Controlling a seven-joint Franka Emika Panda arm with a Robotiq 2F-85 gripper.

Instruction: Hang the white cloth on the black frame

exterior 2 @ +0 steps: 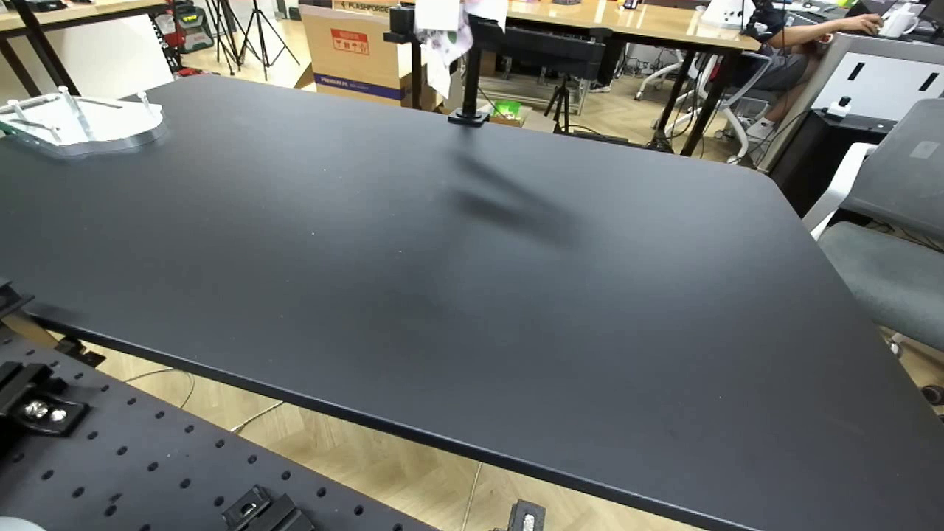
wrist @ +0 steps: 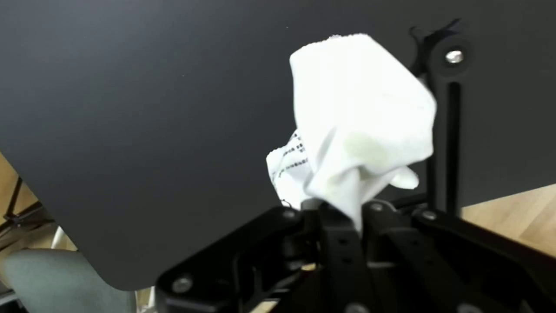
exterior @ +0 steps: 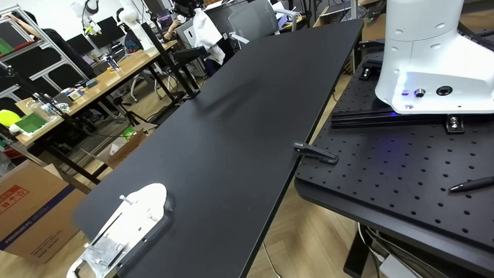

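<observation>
Gripping one cloth [wrist: 360, 100] now, my gripper [wrist: 358, 213] pinched tight on it, up higher than the table [exterior 2: 442, 280], near one frame [exterior 2: 538, 49] at the table's edge! Smooth black top, one plate [exterior: 131, 222] on it, one chair [exterior 2: 885, 273] beside. Beyond the table, one box [exterior: 38, 210] reads "PREMIUM PC".

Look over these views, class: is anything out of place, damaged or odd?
The white cloth in the wrist view shows a faint yellowish-green patch, odd against the surrounding white; stain or print showing through, I cannot tell.
</observation>
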